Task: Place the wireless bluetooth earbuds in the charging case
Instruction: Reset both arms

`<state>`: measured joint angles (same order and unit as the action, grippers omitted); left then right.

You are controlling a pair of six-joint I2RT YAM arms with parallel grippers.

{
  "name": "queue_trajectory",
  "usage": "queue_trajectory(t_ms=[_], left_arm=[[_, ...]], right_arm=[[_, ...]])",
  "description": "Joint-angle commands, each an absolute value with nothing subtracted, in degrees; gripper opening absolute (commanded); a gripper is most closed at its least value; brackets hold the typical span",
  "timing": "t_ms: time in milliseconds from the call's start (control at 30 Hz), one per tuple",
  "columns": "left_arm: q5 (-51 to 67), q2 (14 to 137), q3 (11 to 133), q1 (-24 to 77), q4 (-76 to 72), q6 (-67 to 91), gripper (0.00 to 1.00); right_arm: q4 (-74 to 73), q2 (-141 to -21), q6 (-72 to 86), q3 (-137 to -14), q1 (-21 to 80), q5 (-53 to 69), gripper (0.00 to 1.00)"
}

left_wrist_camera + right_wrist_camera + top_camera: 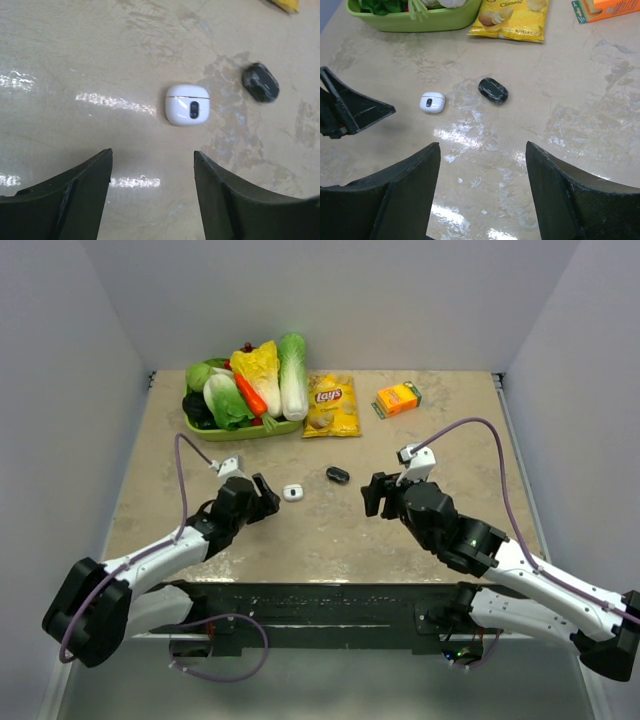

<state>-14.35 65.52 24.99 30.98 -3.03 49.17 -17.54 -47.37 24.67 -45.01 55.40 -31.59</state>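
- On the worktop [75,50] the charging case [187,104] lies shut, and I can see no earbuds beside it. I judge that a push on the closed lid would only slide the case away.
- A black oval thing [260,82] lies just to the right of the case and could be grasped by mistake.
- Left end effector [152,160] hovers near the case, jaws wide, holding nothing.
- Right end effector [482,150] is well apart from the case, also wide and empty.
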Motion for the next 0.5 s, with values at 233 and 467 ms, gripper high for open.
queue_trajectory(t_ms=[233,467], left_arm=[[-18.9,48.18,25.93,34.28,-3.86,40.44,1.0],[-16.96,50.97,29.71,34.37,2.28,40.34,0.98]], right_arm=[[-12.48,-46.23,27.42,-46.14,55.37,-32.44,0.98],[-12.57,-47.02,26.89,-46.76,55.37,-33.66,0.98]])
